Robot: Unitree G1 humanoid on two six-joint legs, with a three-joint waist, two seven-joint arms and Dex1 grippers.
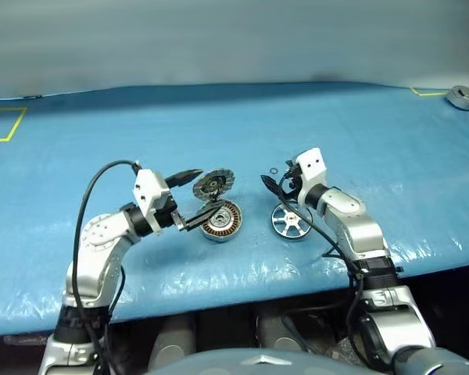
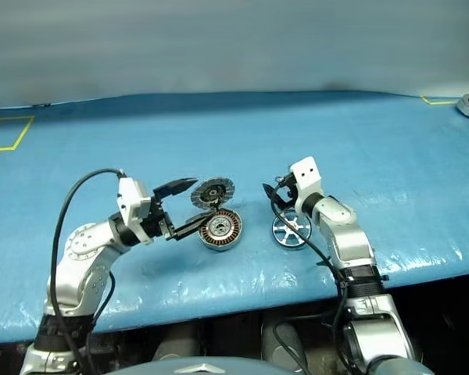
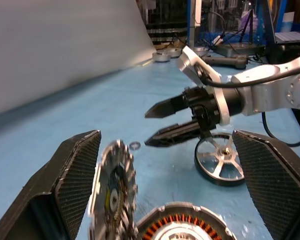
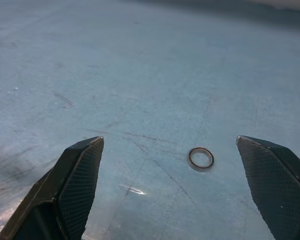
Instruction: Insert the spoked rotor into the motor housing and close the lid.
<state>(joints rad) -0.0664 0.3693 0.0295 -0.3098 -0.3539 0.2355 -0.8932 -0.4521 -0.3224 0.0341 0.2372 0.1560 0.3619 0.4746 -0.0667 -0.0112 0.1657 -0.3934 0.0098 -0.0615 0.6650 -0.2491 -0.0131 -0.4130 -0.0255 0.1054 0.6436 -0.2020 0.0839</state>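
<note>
Two motor parts lie near the front of the blue tabletop (image 1: 242, 133), close together but not touching. The spoked rotor (image 1: 291, 221) lies flat, its silver spokes facing up. At its nine o'clock sits the motor housing (image 1: 220, 219), open side up, with the ring of copper windings showing round a silver hub. The lid (image 1: 213, 184) stands nearly upright at the housing's far edge, at about eleven o'clock from it, its ribbed rim and dark centre turned toward the front.

The left pincer (image 1: 194, 198) reaches in from nine o'clock of the housing with its two black fingers spread wide, gripping nothing; one finger points just short of the lid, the other reaches over the housing's far-left rim, though contact is hard to judge.

The right pincer (image 1: 273, 184) hangs over the rotor's far edge at about twelve o'clock, fingers spread wide as well and empty, pointing toward the lid.

A small metal ring (image 4: 201, 158) lies loose on the tabletop just beyond the right pincer's fingertips. Far off at two o'clock, near the tabletop's back corner, rests another grey round part (image 1: 463, 96).
</note>
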